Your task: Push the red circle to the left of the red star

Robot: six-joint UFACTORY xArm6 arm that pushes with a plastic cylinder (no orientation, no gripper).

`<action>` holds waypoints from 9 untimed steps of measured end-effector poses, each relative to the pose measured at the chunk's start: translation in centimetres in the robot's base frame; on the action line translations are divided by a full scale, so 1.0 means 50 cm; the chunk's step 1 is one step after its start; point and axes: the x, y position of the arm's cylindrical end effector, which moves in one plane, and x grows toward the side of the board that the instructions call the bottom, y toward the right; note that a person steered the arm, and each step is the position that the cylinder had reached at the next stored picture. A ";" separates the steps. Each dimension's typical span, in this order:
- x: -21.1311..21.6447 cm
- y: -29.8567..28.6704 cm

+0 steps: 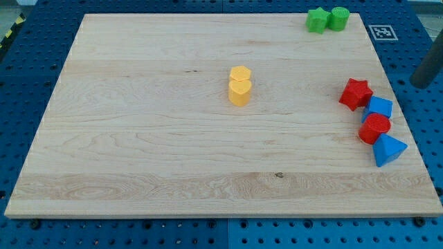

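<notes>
The red star (355,93) lies near the board's right edge. The red circle (374,128) lies below and slightly right of it, with a blue block (379,107) between them, touching both. A blue triangle (389,149) sits against the red circle's lower right. My tip (417,84) is at the view's right edge, off the wooden board (138,138) and over the blue pegboard. It is to the right of and above the red star and touches no block.
Two yellow blocks (239,75) (239,91) sit touching near the board's middle. A green star-like block (318,20) and a green cylinder (338,18) sit together at the top right corner. A marker tag (381,32) lies beside the board's top right.
</notes>
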 end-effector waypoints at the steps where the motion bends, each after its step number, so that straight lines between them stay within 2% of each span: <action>1: 0.095 0.001; 2: 0.203 -0.001; 3: 0.221 -0.057; 6: 0.204 -0.350; 7: 0.158 -0.369; 8: 0.170 -0.367; 9: 0.224 -0.404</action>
